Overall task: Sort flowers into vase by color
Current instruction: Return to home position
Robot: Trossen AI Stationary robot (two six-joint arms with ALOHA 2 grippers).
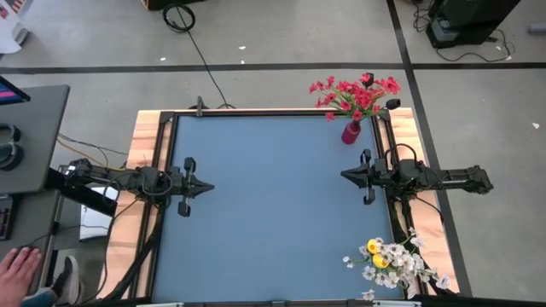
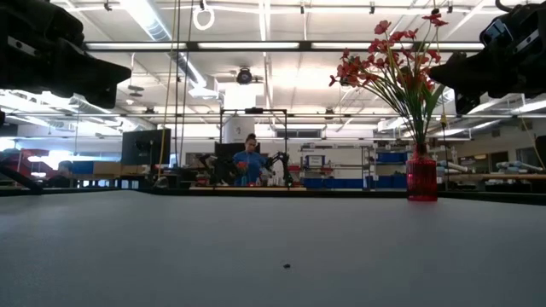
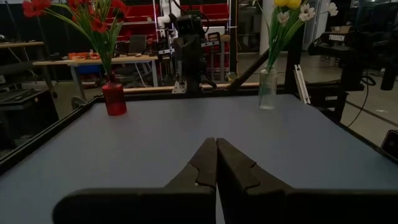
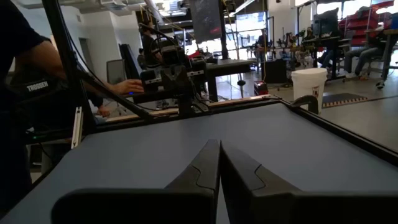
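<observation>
I judge the sorting itself finished, and the step in hand to be the retreat to my rest pose: I see no loose stem on the tabletop (image 1: 273, 196), and every flower I can find stands in a vase. My left pincer (image 3: 216, 144) is pressed shut with nothing between its fingers, raised over the left side of the tabletop and pointing toward the middle. My right pincer (image 4: 219, 144) is the same, shut and empty, facing it from the right side. As I read it, the next move asks little: settle both arms into their resting posture without sweeping toward either vase. By count there are two vases. The red vase (image 1: 351, 133), at the top right corner in the high view, holds the red blossoms (image 1: 357, 92), one bunch whose stems I cannot number. The transparent vase (image 3: 268, 89), at the bottom right corner, holds two yellow tulips (image 1: 374, 248) and a cluster of small white blossoms (image 1: 399, 257) whose sprays I cannot separate.
</observation>
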